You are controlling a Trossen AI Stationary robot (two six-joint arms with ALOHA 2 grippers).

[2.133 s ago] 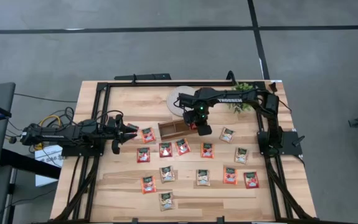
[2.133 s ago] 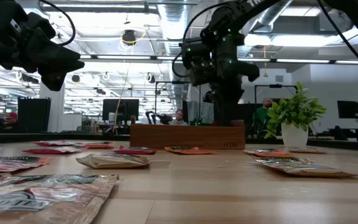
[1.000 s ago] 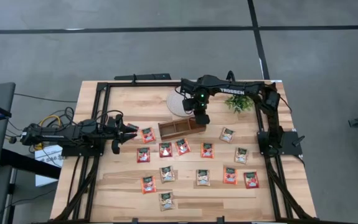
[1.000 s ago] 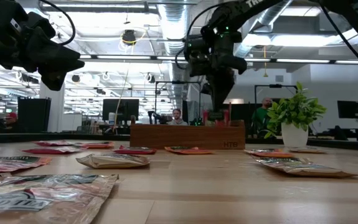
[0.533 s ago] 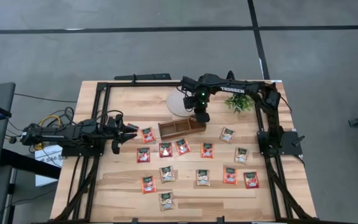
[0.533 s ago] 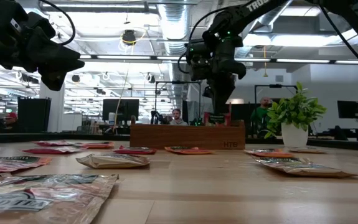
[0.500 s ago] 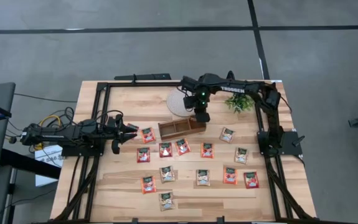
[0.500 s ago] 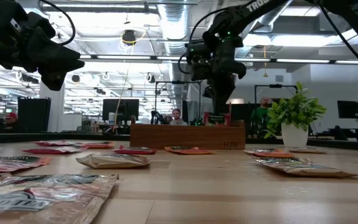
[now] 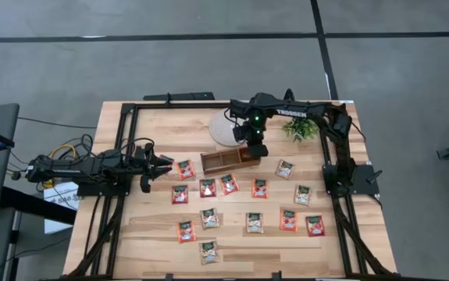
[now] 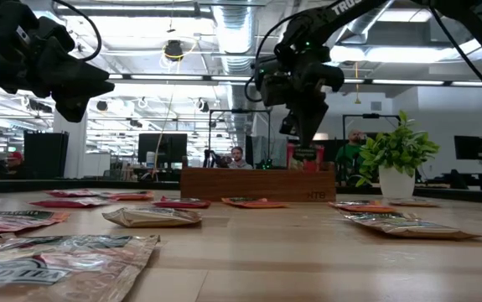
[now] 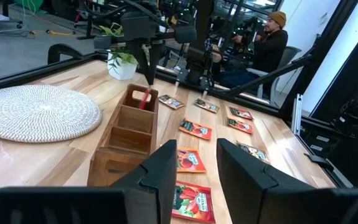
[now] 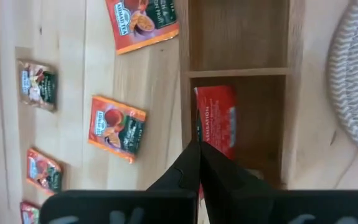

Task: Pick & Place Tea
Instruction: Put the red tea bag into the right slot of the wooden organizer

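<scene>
Now, right hand (image 12: 198, 163) gripping red sachet (image 12: 216, 121) inside tray's (image 9: 228, 161) end compartment, left hand (image 11: 190, 163) open.

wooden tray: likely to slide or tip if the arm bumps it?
Probably slides rather than tips: the wooden tray is low and long, flat on the table. Likely light, since its three compartments look near empty, holding one red sachet.

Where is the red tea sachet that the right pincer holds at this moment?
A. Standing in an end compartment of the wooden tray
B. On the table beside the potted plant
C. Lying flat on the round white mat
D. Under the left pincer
A: the right pincer, shut on the red sachet, keeps it upright in an end compartment of the wooden tray, as the left wrist view also shows.
</scene>
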